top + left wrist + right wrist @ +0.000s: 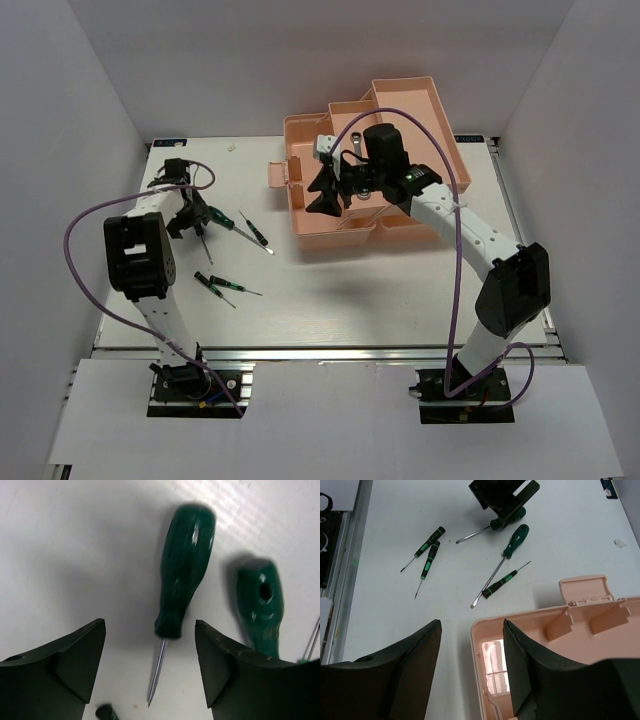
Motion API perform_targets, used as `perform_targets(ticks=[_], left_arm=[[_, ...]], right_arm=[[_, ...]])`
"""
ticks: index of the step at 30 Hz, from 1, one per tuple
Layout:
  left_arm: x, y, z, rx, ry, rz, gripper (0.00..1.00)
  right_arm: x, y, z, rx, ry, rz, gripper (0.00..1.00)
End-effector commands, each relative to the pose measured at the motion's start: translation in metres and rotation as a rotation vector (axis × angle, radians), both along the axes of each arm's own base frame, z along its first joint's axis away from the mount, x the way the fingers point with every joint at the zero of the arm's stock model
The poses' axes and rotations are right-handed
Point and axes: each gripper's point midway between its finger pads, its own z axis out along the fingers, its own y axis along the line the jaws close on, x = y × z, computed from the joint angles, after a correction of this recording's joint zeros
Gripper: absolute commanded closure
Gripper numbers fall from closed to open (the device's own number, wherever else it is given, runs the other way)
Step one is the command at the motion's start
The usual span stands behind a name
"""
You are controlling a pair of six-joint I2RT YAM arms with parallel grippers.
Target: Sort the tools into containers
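Note:
Several green-and-black-handled screwdrivers lie on the white table at the left. My left gripper (188,215) is open and low over them. In the left wrist view its fingers (150,630) straddle one green-handled screwdriver (184,570), without touching it. A second green handle (260,605) lies just right of it. Two small screwdrivers (225,285) lie nearer the front, and all of them show in the right wrist view (502,582). The open salmon-pink toolbox (400,110) stands at the back centre. My right gripper (328,192) is open and empty over the toolbox's left rim (480,630). A silver wrench (356,150) shows partly beside the right wrist, over the box.
The toolbox's latch tab (278,175) juts out to the left. White walls close in the table on three sides. Purple cables loop off both arms. The table's aluminium frame (330,352) runs along the near edge.

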Motion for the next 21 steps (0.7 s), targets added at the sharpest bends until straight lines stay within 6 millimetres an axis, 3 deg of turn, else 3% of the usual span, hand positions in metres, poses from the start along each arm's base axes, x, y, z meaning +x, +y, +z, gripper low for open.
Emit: perform_targets(ticks=[1, 7, 10, 11, 13, 14, 16, 17, 18, 19, 21], left_arm=[[0.024, 0.01, 0.004, 0.024, -0.037, -0.016, 0.19], [0.038, 0.009, -0.016, -0.004, -0.017, -0.01, 0.31], [0.032, 0.008, -0.021, -0.009, -0.004, -0.01, 0.51], [0.031, 0.008, -0.022, -0.007, -0.004, -0.009, 0.66], [0.022, 0.01, -0.019, 0.003, 0.0, 0.009, 0.79], [0.02, 0.01, -0.015, 0.003, -0.005, 0.016, 0.91], [0.011, 0.013, 0.004, 0.018, -0.027, 0.046, 0.98], [0.007, 0.014, 0.012, 0.024, -0.036, 0.058, 1.0], [0.004, 0.014, 0.036, 0.03, -0.085, 0.074, 1.0], [-0.007, 0.012, 0.041, 0.029, -0.079, 0.083, 1.0], [-0.014, 0.006, 0.066, -0.001, -0.143, 0.097, 1.0]], right_arm=[[-0.002, -0.004, 0.016, 0.029, -0.029, -0.025, 0.42], [0.0, -0.006, 0.011, 0.014, -0.005, -0.048, 0.42], [0.003, -0.005, 0.011, 0.014, 0.0, -0.059, 0.42], [0.004, -0.004, 0.011, 0.014, 0.001, -0.06, 0.42], [0.006, -0.003, 0.011, 0.017, 0.013, -0.071, 0.42], [0.007, -0.003, 0.013, 0.019, 0.012, -0.076, 0.42], [0.008, -0.003, 0.016, 0.023, 0.016, -0.087, 0.42], [0.007, -0.004, 0.017, 0.023, 0.015, -0.092, 0.42], [0.007, -0.005, 0.019, 0.026, 0.016, -0.096, 0.41], [0.006, -0.006, 0.019, 0.026, 0.017, -0.1, 0.4], [0.007, -0.009, 0.024, 0.037, 0.026, -0.135, 0.29]])
